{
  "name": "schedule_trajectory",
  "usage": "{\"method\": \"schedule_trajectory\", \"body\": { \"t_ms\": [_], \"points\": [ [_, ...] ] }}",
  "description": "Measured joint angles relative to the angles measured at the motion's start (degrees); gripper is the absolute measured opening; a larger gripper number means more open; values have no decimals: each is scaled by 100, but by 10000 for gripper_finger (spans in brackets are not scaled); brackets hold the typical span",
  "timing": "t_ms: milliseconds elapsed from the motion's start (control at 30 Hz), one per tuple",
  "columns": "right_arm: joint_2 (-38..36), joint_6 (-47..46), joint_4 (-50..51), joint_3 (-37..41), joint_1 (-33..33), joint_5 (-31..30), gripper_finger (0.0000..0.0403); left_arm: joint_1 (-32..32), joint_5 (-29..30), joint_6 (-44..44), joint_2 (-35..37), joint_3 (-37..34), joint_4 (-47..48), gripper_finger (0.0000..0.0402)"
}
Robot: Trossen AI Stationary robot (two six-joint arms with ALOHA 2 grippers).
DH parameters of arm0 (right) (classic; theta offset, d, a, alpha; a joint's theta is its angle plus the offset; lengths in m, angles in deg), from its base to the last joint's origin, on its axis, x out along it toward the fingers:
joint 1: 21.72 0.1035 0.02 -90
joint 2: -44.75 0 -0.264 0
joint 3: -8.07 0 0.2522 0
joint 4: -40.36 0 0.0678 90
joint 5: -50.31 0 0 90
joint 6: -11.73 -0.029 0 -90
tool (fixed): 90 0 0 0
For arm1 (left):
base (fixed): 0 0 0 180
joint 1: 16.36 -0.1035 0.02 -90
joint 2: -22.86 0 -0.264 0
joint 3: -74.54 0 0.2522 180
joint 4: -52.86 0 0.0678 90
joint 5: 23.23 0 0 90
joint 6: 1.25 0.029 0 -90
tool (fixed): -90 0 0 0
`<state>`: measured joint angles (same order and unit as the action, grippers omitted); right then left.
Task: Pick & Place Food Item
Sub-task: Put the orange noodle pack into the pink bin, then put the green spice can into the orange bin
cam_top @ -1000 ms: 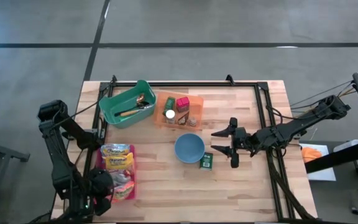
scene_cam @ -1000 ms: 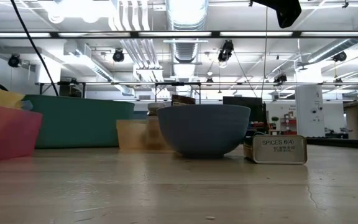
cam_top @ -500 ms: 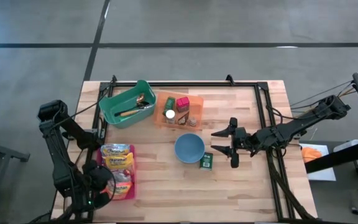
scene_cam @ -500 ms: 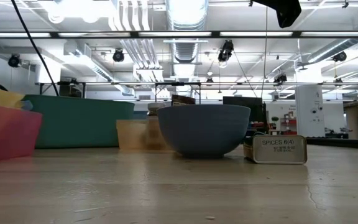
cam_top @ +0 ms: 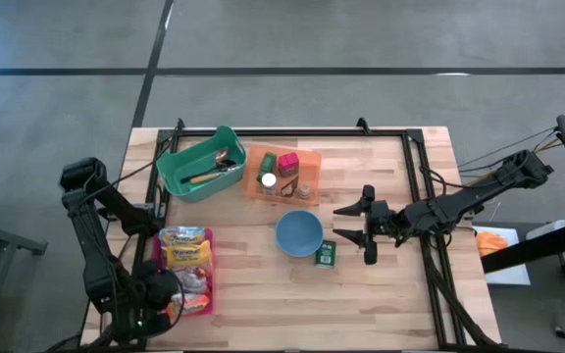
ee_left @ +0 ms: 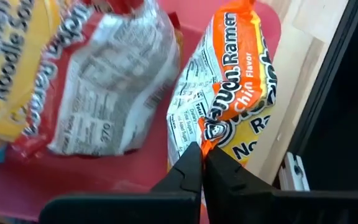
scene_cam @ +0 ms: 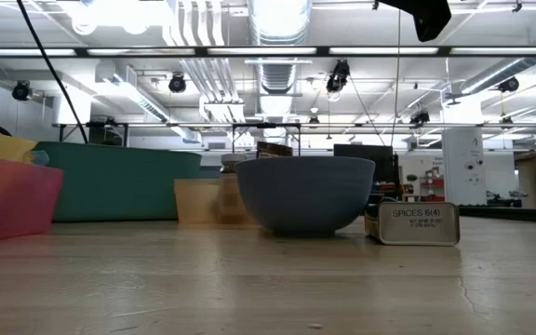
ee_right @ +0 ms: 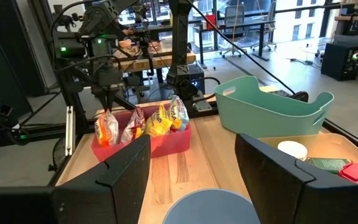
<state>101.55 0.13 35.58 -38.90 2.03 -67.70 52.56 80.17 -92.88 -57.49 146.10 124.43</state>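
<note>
Currently, notes from my remote station:

Item: ramen packet (ee_left: 232,106), orange and white, standing on edge in the red tray (cam_top: 207,257) at lower left of the high view, against the tray's outer wall.
Handling: I judge it light, crinkly and soft-skinned, with a brittle noodle block inside; a hard squeeze could crack it. The film looks slippery.
Hold point: the crimped end seam, which is flat and thin enough for a pinch.
Left gripper (ee_left: 202,163): fingers pressed together, and the wrist view shows them nipping the packet's seam edge.
Left arm pose: folded over the tray's lower left corner, wrist pointed down into it.
Right gripper (cam_top: 365,226): jaws spread, nothing between them, parked at centre right beside the blue bowl (cam_top: 298,232) and spice tin (cam_top: 326,254).
Neighbours: other packets (ee_left: 73,74) stand leaning alongside.
</note>
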Motion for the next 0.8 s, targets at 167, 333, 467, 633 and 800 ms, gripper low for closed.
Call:
{"method": "schedule_trajectory", "body": {
  "t_ms": [167,333,467,633,800],
  "points": [
    [0,2,0,0,0,-1,231,-84,295,17,0,-2,216,39],
    [0,26,0,0,0,-1,231,-136,327,18,0,-92,208,110],
    [0,24,0,0,0,-1,231,-142,189,17,0,-222,113,166],
    [0,24,2,-2,0,-1,231,-159,-347,15,0,-176,129,208],
    [0,24,-7,0,0,-1,231,-157,-356,16,1,112,328,220]
  ]
}}
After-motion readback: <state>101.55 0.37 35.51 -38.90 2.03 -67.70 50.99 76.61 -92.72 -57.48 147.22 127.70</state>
